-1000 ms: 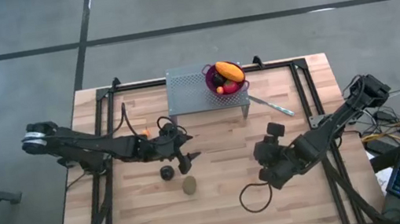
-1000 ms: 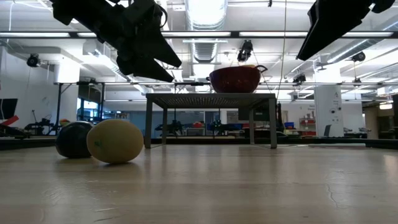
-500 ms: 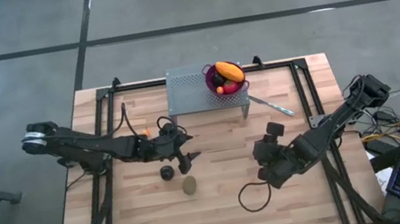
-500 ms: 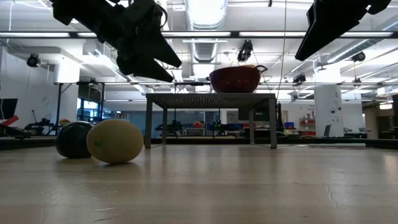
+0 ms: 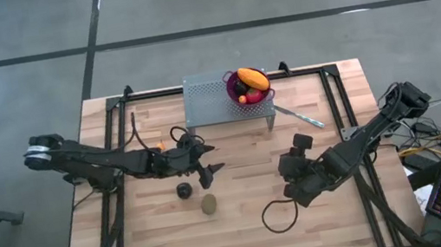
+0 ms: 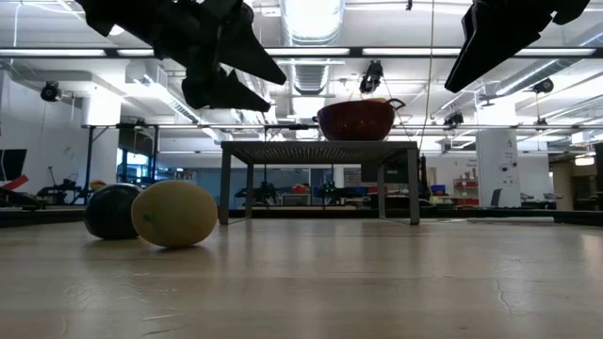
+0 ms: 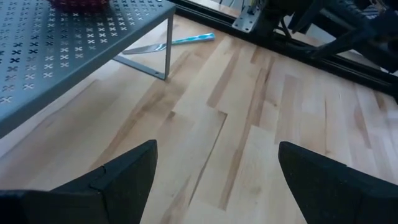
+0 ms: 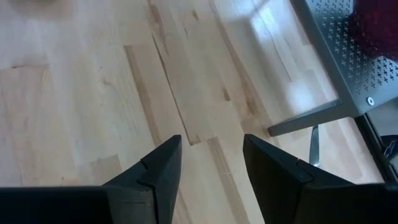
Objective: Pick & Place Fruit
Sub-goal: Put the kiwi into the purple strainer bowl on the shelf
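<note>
Two fruits are sitting loose on the table [image 5: 244, 225] at left-centre: a near-black round [image 5: 184, 190] and a brown-green oval [image 5: 209, 203], touching or nearly so in the low view, black one [image 6: 111, 211] just behind the oval [image 6: 174, 214]. Left gripper [image 5: 206, 162] is hovering above and just beyond them, fingers spread wide [image 7: 118, 180], nothing between them. Moving right, the grey perforated stand [image 5: 225, 98] is carrying the purple bowl [image 5: 238, 94] with the elongated orange fruit [image 5: 252, 77] and small red and orange balls inside. A thin silver utensil [image 5: 298, 117] is lying beside the stand. Right gripper [image 5: 296, 158] is waiting mid-table, fingers partly parted [image 8: 155, 171], holding nothing.

Step in hand looks like the approach to the next pick; the next move is calling for the left gripper to drop back over one loose fruit and close on it.

Bowl contents are mostly hidden in the low view, and the exact ball count is too small to tell. A dark cable loop [image 5: 277, 218] is lying near the right arm.
</note>
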Controlling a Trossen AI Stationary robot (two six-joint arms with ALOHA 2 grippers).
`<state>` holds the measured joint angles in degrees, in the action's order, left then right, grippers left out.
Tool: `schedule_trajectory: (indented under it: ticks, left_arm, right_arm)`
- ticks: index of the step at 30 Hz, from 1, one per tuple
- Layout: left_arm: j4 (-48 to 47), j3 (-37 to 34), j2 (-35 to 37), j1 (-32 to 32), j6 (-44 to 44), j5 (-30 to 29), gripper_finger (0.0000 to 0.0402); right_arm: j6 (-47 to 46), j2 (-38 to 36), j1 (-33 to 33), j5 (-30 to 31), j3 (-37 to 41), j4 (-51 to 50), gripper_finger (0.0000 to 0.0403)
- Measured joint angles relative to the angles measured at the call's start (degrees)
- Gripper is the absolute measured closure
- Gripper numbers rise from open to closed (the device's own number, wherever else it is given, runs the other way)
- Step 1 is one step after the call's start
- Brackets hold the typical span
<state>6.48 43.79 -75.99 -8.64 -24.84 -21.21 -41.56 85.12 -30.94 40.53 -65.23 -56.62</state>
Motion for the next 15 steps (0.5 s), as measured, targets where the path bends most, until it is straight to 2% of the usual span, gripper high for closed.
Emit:
schedule_trajectory:
  ticks: [15]
  left_arm:
    - [0.0, 0.0, 0.0, 0.0, -3.6, 0.8, 0.0062]
  right_arm:
    - [0.0, 0.0, 0.0, 0.0, 0.0, 0.0, 0.0275]
